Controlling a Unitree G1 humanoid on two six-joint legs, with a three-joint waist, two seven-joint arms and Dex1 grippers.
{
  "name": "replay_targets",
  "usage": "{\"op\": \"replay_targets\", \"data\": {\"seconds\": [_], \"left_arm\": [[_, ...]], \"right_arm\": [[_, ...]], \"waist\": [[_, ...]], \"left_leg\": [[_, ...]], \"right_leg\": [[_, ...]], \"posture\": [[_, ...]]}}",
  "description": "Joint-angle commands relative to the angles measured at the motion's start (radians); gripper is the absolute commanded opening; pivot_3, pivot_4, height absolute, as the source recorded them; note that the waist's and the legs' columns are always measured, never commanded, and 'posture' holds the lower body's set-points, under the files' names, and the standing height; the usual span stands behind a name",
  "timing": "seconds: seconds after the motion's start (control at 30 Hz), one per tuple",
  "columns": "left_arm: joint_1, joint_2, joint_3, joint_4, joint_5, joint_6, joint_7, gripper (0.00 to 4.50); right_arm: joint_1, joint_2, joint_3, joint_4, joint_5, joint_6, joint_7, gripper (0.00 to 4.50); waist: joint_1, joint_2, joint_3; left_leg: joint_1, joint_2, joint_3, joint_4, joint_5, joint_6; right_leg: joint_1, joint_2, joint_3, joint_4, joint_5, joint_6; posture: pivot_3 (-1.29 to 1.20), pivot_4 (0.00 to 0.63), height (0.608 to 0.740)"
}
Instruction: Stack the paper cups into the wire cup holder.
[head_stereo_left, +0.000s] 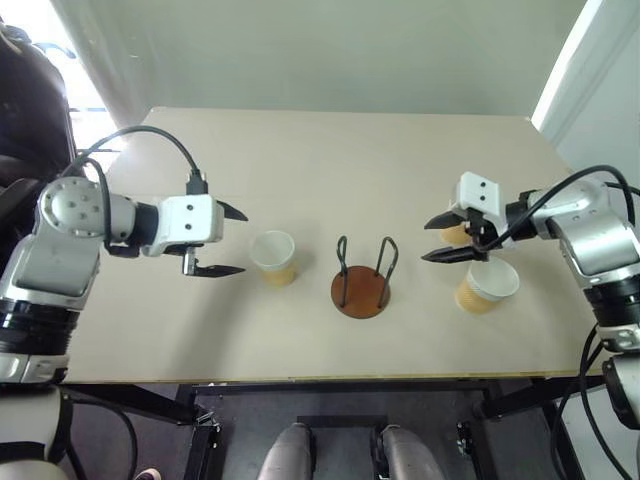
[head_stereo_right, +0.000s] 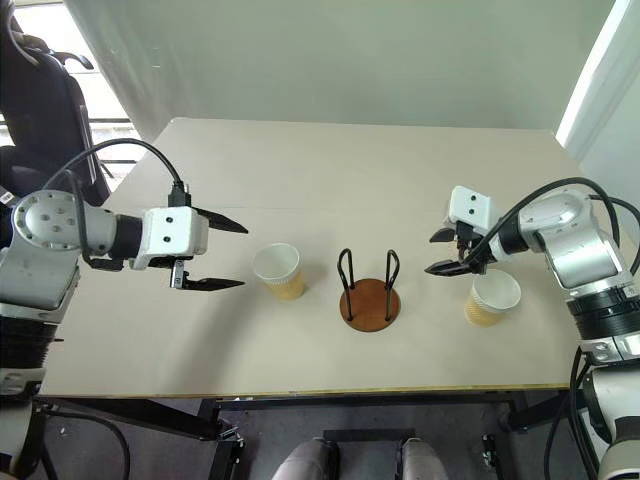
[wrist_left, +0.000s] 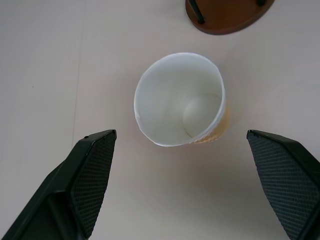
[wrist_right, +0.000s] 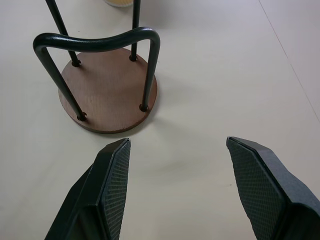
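Left gripper (head_stereo_left: 232, 240) hangs with its two black fingers spread wide and empty, just left of an upright tan-and-white paper cup (head_stereo_left: 274, 257) on the beige table (head_stereo_left: 300, 160). Right of that cup stands the wire cup holder (head_stereo_left: 362, 278), a round reddish-brown disc with two black wire loops, empty. Right gripper (head_stereo_left: 435, 240) also hovers open and empty, right of the holder. Beside it a second paper cup (head_stereo_left: 487, 285) stands nearer, and a third cup (head_stereo_left: 456, 234) sits partly hidden behind the gripper.
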Motion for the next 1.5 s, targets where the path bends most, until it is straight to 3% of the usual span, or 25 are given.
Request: {"op": "replay_targets", "data": {"seconds": [0.03,0.33,0.83,1.5], "left_arm": [[-0.016,0.040,0.007,-0.052,0.054,-0.030,0.023,4.50],[-0.061,0.054,-0.022,-0.056,0.139,-0.051,0.039,4.50],[-0.057,0.004,-0.034,-0.093,0.074,0.043,0.006,4.50],[-0.088,-0.011,-0.119,-0.013,0.167,-0.012,-0.015,4.50]], "right_arm": [[-0.030,-0.018,-0.032,-0.006,-0.006,-0.014,0.014,3.09],[-0.031,-0.030,-0.034,-0.015,-0.010,-0.006,0.039,3.09],[-0.114,-0.058,-0.109,-0.014,0.103,0.042,0.166,3.09],[-0.111,-0.076,-0.128,-0.068,0.142,0.120,0.160,3.09]], "waist": [[0.000,0.000,0.000],[-0.001,0.000,0.000],[-0.003,0.000,0.000],[-0.004,0.000,0.000]], "left_leg": [[0.000,0.000,0.000,0.000,0.000,0.000],[0.000,0.000,0.000,0.000,0.000,-0.001],[0.000,0.000,0.000,0.000,-0.001,-0.002],[0.001,0.000,0.000,0.000,-0.001,-0.001]], "right_leg": [[0.000,0.000,0.000,0.000,0.000,0.000],[-0.001,0.000,0.000,0.001,-0.001,-0.001],[-0.002,0.000,0.000,0.004,-0.002,-0.003],[-0.003,0.000,0.000,0.007,-0.002,-0.004]], "posture": [[0.00,0.150,0.740],[0.00,0.150,0.740],[0.00,0.150,0.740],[0.00,0.150,0.740]]}}
